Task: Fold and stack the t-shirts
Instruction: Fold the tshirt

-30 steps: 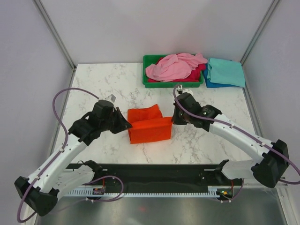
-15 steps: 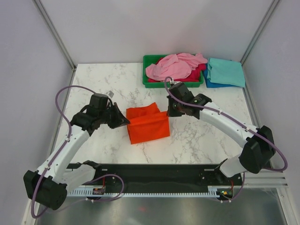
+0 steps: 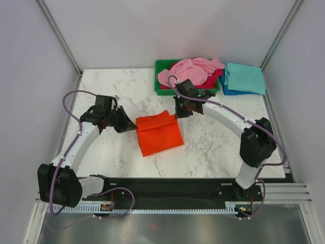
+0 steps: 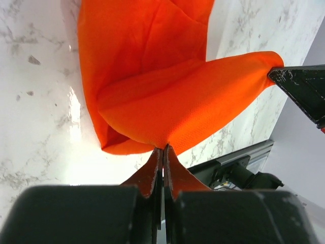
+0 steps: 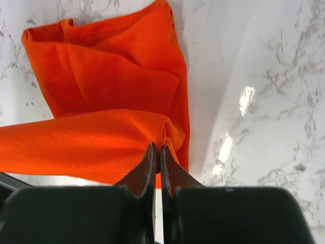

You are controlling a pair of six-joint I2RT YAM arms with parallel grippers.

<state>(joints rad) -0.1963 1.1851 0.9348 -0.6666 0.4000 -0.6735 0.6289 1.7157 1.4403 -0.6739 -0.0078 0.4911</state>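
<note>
A bright orange t-shirt (image 3: 158, 134) lies partly folded in the middle of the marble table, its far edge lifted between both arms. My left gripper (image 3: 133, 126) is shut on the shirt's left corner (image 4: 163, 145). My right gripper (image 3: 176, 115) is shut on the right corner (image 5: 162, 136). Between them the held edge stretches above the folded part (image 4: 137, 46). A light pink t-shirt (image 3: 188, 72) is heaped over a magenta one (image 3: 214, 79) in the tray. At the back right a folded teal t-shirt (image 3: 246, 77) rests on a blue one (image 3: 226, 90).
The green plastic tray (image 3: 163, 91) stands at the table's back edge, just behind my right gripper. Grey walls and metal posts close in the table on three sides. A black rail (image 3: 172, 189) runs along the near edge.
Both grippers have carried the orange shirt's held edge away from the near side toward the back of the table, folding it over itself. Both arms have stretched further out.
</note>
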